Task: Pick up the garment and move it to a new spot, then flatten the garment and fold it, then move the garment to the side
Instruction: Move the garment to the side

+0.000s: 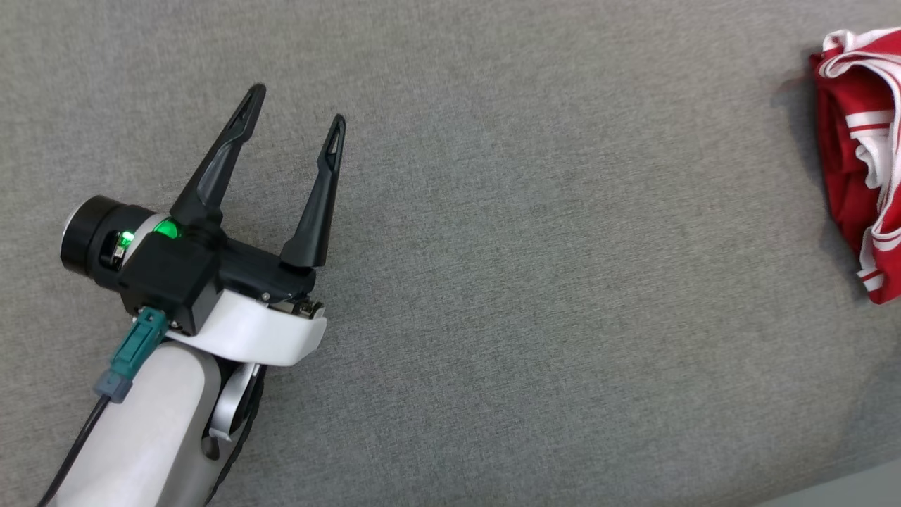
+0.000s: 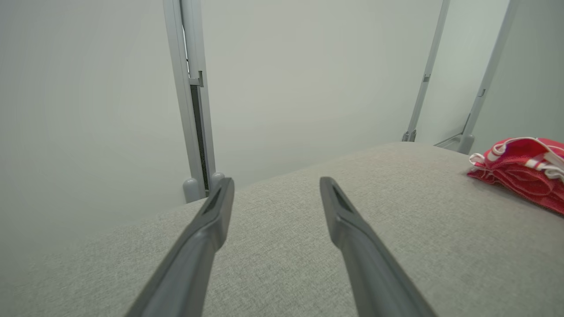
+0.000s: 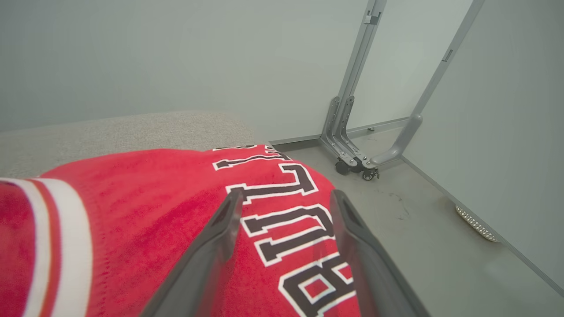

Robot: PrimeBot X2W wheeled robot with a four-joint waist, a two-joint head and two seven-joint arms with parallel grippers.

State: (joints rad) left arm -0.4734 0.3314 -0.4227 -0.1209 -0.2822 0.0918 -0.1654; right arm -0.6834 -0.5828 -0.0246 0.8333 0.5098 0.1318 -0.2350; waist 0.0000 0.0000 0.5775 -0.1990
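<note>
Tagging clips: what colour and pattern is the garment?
The garment is red, with white-striped trim and black white-edged lettering; right wrist view shows it best.

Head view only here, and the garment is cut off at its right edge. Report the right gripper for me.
Observer: In the right wrist view the right gripper has its fingers apart over the red garment; I cannot tell whether they touch it.
Operator: Tell me what lies under the fingers.
Observer: The fabric there carries black lettering outlined in white.
Operator: Give me the garment's place on the surface.
Observer: It lies by an edge of the grey surface, and the floor shows just beyond it.
</note>
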